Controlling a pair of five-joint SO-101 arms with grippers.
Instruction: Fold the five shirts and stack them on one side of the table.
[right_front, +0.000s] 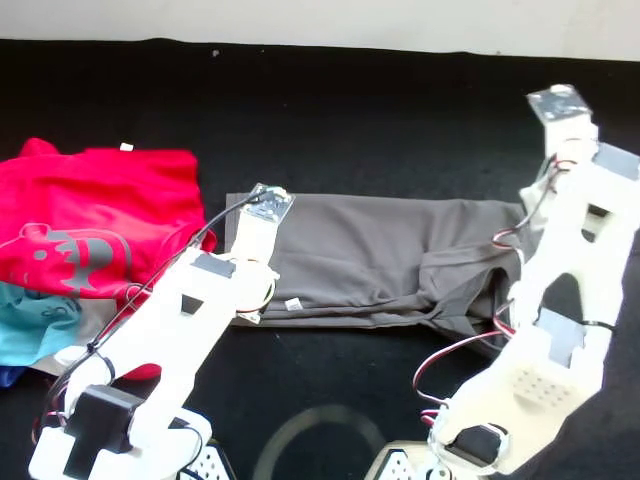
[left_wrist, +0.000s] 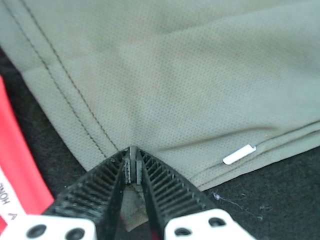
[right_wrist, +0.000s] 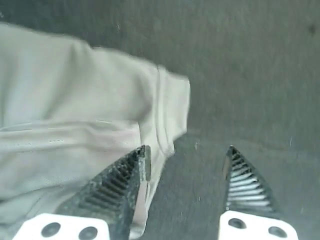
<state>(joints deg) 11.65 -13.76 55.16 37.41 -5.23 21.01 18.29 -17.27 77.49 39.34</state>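
Grey thin knit shirt (right_front: 380, 255) lies flat on black table (right_front: 350, 100), beside crumpled red shirt (right_front: 100, 200). Soft, light, limp: expect sag, so you take it by stitched hem corners. Your left gripper (left_wrist: 132, 152) pinches hem corner tight; your right gripper (right_wrist: 187, 152) gapes wide beside sleeve.

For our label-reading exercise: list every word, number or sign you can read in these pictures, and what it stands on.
No text reads whole.
Red shirt, printed graphic: too blurred to read.
Red shirt's white patch, left wrist view: letters cut off, unreadable.
Gray shirt, small white tag: no print visible.
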